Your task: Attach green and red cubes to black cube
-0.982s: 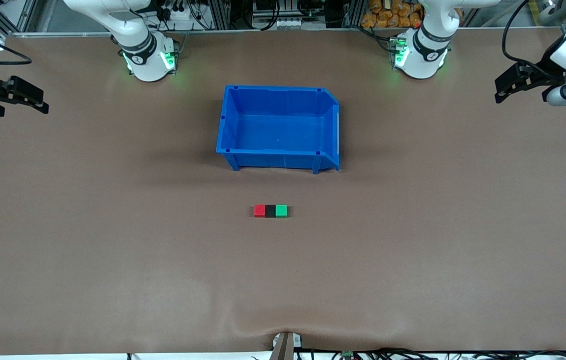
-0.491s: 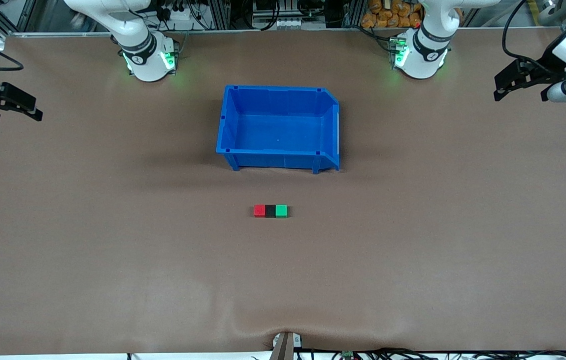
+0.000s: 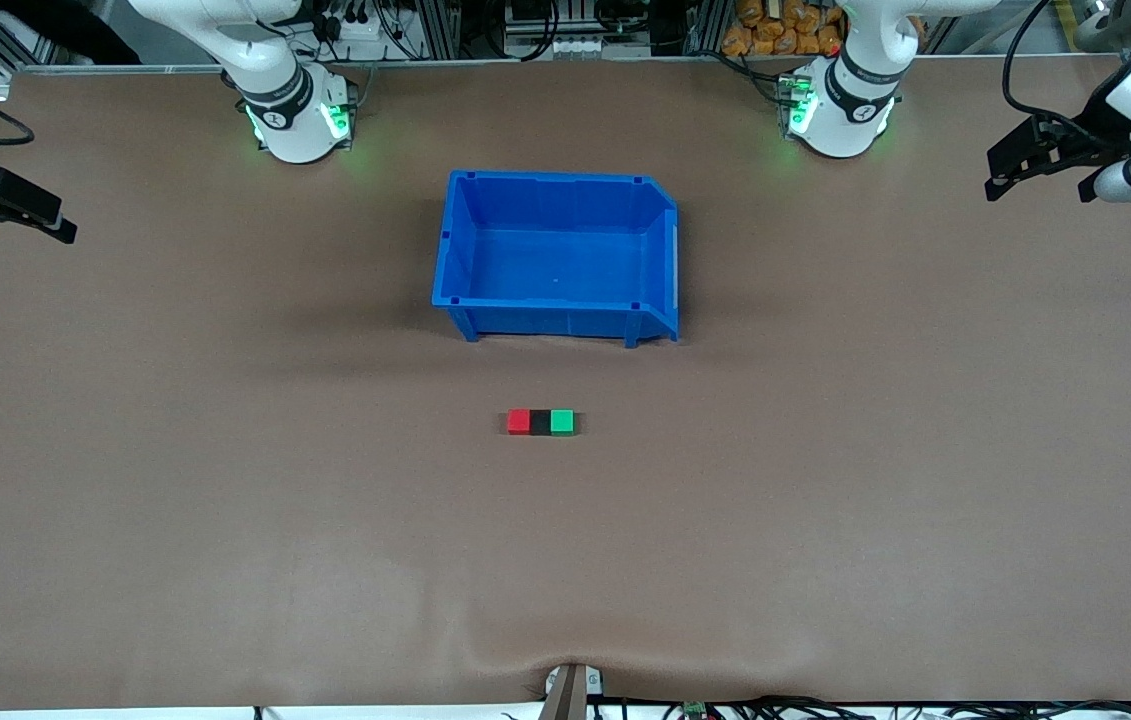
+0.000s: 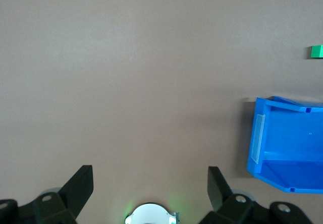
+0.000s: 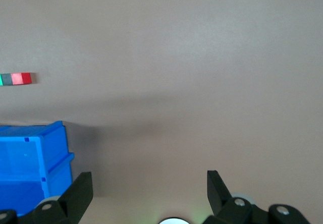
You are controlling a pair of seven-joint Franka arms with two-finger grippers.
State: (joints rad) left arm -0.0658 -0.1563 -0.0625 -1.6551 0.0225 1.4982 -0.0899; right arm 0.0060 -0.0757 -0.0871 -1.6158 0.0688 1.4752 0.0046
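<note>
Your left gripper (image 3: 1035,172) hangs spread and empty over the tabletop's edge at its own end, and your right gripper (image 3: 10,210) does the same at the other; both arms wait. Mid-table, the red cube (image 3: 519,422) and green cube (image 3: 562,422) flank the black cube (image 3: 540,422), touching it, nearer the front camera than the blue bin (image 3: 455,250); the joining looks done.

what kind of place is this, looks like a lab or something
Most likely a robotics lab bench: two white arm bases bolted along a brown-covered table, aluminium framing and loose cables at its edge, and only a blue bin and a row of small cubes set out.
</note>
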